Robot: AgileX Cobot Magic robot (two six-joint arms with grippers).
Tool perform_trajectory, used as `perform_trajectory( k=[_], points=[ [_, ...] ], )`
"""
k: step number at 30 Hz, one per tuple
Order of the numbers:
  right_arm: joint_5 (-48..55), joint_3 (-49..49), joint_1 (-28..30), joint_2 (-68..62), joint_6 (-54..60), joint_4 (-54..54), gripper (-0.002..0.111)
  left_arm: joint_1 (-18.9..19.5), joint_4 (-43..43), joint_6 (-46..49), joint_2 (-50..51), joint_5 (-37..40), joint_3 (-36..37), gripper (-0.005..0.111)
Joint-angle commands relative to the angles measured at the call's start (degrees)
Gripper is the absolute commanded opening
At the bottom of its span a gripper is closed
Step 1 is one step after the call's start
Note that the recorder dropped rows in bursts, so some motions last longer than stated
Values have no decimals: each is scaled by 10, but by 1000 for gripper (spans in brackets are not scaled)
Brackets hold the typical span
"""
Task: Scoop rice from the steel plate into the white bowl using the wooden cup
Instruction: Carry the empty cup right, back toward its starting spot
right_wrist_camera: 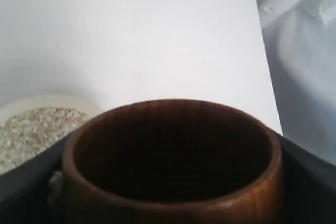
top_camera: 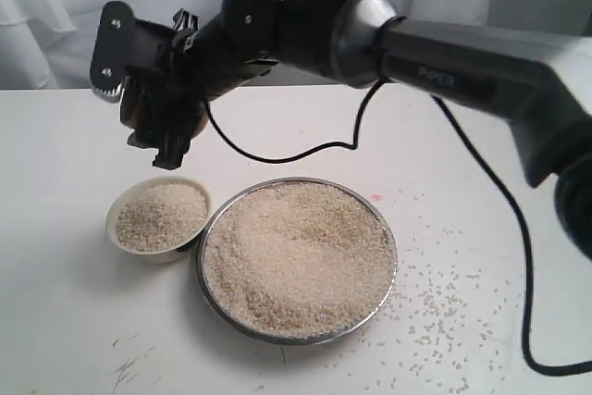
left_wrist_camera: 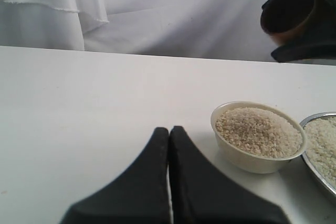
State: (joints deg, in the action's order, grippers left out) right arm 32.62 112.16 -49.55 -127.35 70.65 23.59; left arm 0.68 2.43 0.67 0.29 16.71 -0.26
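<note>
The wooden cup (right_wrist_camera: 173, 150) is up in the air above the white bowl (top_camera: 112, 221). It is tipped far from upright, its mouth turned sideways toward the left arm, and no grains show in its dark inside. The right gripper (top_camera: 157, 117) clamps it from both sides. The bowl is full of rice (top_camera: 162, 215) and touches the heaped steel plate (top_camera: 294, 340). The left gripper (left_wrist_camera: 169, 129) is closed with nothing in it.

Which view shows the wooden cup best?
The right wrist view: the wooden cup is large in its lower middle, rim and dark inside clear. Left wrist view: small and distant. Exterior view: only brown slivers show.
</note>
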Motion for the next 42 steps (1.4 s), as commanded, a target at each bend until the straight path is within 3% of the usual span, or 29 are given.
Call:
perform_trajectory(
  k=[1, 6, 8, 9, 11, 17, 27, 36, 42],
  points=[
    [-79, -122, 45, 76, 167, 249, 0, -1, 0, -2, -3, -4, 3, 0],
    [-155, -289, 87, 159, 354, 474, 0, -1, 0, -2, -3, -4, 3, 0],
    [-165, -381, 114, 209, 490, 639, 0, -1, 0, -2, -3, -4, 3, 0],
    [-146, -435, 134, 235, 505, 709, 0, -1, 0, -2, -3, -4, 3, 0],
    [-105, -493, 171, 260, 505, 749, 0, -1, 0, -2, -3, -4, 3, 0],
    [-49, -535, 242, 280, 505, 763, 0, -1, 0, -2, -3, -4, 3, 0],
    [-51, -470, 291, 277, 505, 764, 0, -1, 0, -2, -3, -4, 3, 0],
    [16, -397, 325, 235, 487, 764, 0, -1, 0, -2, -3, -4, 3, 0],
    [1, -328, 332, 204, 336, 583, 0, -1, 0, -2, -3, -4, 3, 0]
  ],
)
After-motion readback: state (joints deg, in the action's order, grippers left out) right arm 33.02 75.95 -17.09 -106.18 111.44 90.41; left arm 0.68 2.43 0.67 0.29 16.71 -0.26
